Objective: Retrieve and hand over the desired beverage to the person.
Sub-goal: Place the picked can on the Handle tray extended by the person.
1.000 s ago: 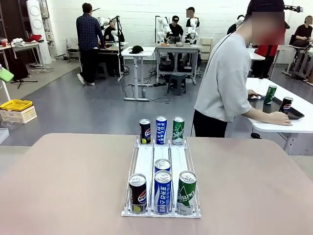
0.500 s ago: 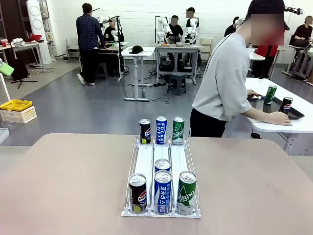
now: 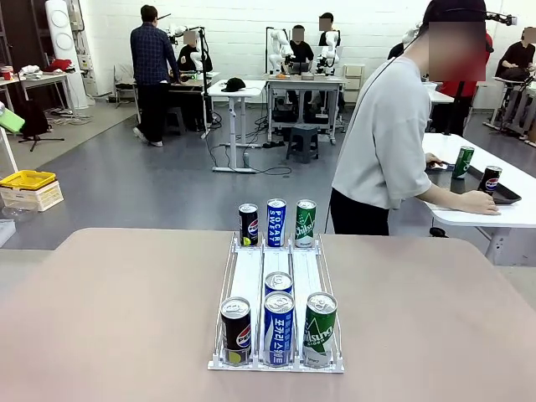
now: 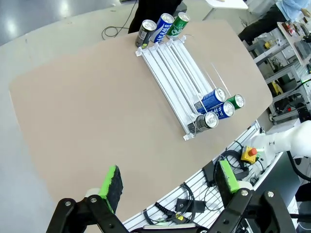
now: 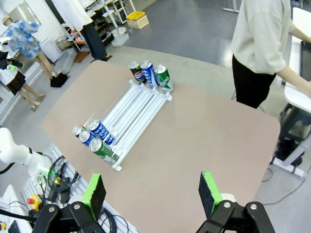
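The person (image 3: 387, 142) in a grey sweatshirt stands beyond the table's far right corner, turned away toward a side table (image 3: 486, 213), one hand (image 3: 479, 202) resting on it beside two cans on a dark tray (image 3: 502, 195). On the tan table (image 3: 117, 310) a white rack (image 3: 249, 272) holds cans: at its near end a black can (image 3: 235, 329), two blue cans (image 3: 279, 322) and a green can (image 3: 319, 328); three more stand at its far end. The left gripper (image 4: 167, 182) and right gripper (image 5: 150, 191) hang high above the table, both spread wide, holding nothing.
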You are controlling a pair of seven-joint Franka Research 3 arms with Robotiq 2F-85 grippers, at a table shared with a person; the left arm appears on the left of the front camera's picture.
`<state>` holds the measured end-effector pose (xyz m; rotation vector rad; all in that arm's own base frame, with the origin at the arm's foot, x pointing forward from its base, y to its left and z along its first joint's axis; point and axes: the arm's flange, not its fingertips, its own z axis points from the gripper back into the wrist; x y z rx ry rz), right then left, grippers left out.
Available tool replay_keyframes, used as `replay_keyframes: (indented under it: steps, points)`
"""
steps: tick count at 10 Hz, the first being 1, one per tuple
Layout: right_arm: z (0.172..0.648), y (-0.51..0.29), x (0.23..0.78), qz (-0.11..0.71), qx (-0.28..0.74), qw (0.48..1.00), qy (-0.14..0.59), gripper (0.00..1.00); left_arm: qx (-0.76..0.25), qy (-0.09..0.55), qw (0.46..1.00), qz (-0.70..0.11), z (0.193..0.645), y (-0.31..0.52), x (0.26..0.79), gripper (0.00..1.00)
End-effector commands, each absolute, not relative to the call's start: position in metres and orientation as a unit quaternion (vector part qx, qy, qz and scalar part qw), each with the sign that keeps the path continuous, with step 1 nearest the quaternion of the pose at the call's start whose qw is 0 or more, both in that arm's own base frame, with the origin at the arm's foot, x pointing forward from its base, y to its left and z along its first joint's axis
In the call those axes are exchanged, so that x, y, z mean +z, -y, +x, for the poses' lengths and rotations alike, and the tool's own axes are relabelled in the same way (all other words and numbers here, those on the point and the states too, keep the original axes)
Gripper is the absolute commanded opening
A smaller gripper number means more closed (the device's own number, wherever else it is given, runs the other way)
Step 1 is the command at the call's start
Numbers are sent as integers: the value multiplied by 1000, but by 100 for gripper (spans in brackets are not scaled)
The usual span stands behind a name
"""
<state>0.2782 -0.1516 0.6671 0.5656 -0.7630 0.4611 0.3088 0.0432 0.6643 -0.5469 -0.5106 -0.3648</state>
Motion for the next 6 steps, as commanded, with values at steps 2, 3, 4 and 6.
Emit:
replay_keyframes:
  steps: [2,3,4,6]
  points:
    - [281,152,668,268,219,866,362,100,-179,245,915,-267,309,-43,666,100]
    - [281,152,668,268,219,866,362,100,-179,245,915,-267,309,-43,666,100]
    - [281,152,668,268,219,866,362,100,-179,245,915,-267,309,-43,666,100]
    - [281,152,668,268,219,866,362,100,-179,245,915,-267,309,-43,666,100]
